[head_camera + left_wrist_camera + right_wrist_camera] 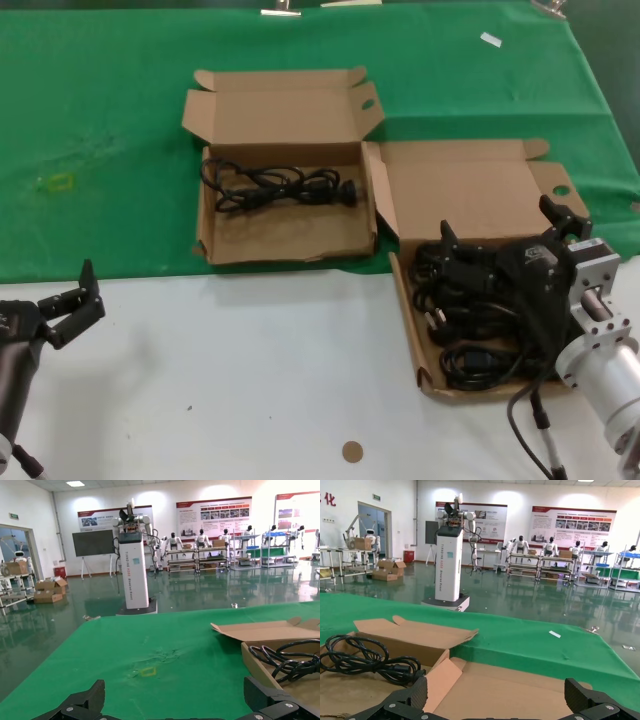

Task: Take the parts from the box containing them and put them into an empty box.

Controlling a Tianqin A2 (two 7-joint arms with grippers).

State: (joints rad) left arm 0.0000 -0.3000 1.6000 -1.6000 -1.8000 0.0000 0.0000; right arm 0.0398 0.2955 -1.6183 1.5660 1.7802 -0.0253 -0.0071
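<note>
The right gripper (505,235) hangs with its jaws spread wide, one finger (449,238) over the cable heap and the other (562,218) above the far right rim of the box, and nothing is pinched between them. Under it lies the box containing the parts (415,340), near the right edge of the bench where the green cloth (110,150) meets the bare white surface (250,370). Its big side flap stands toward the neighbouring box and its lid lies flat on the cloth. A tangle of black power cables (470,320) fills its tray.

Just to the left, on the green cloth about midway along the bench, sits the second box (285,235), lid raised with small ear tabs at both corners. One coiled black cable (270,187) already lies in its far half.

The left gripper (70,305) waits near the front left corner, over the white surface, its jaws parted and bare. A small round brown disc (351,451) lies on the white surface near the front edge.
</note>
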